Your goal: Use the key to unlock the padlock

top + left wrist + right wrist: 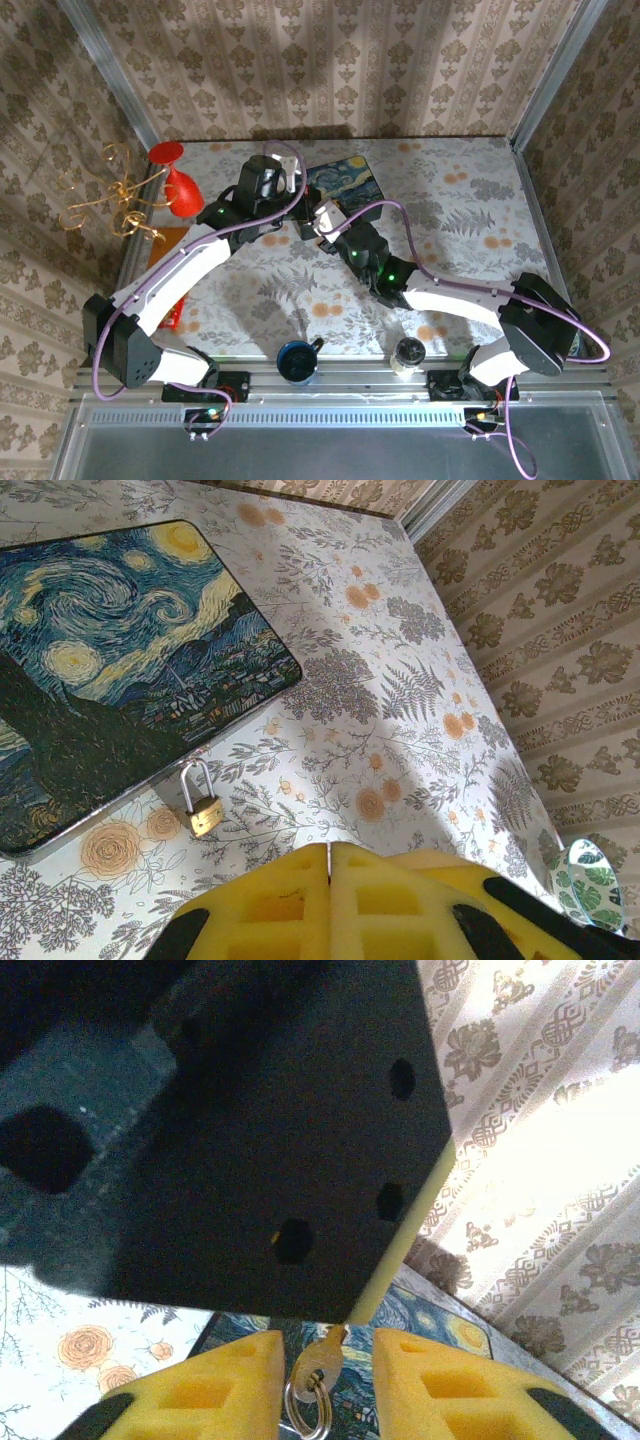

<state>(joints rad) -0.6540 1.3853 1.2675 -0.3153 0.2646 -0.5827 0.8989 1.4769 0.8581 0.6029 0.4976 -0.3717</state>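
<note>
Since the tiny key looks light, hard and skittish, pinch its flat sides with your pressed-together left gripper while the right gripper gapes either side of the key.

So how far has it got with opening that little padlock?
Done: the key is picked up, seemingly pinched at its tip by the shut left gripper. In hand: the open right gripper straddles it, a handover perhaps. Left: the padlock hangs on the box, shackle closed.

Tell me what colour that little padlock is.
Shiny brass-gold; the padlock shows best in the left wrist view.
</note>
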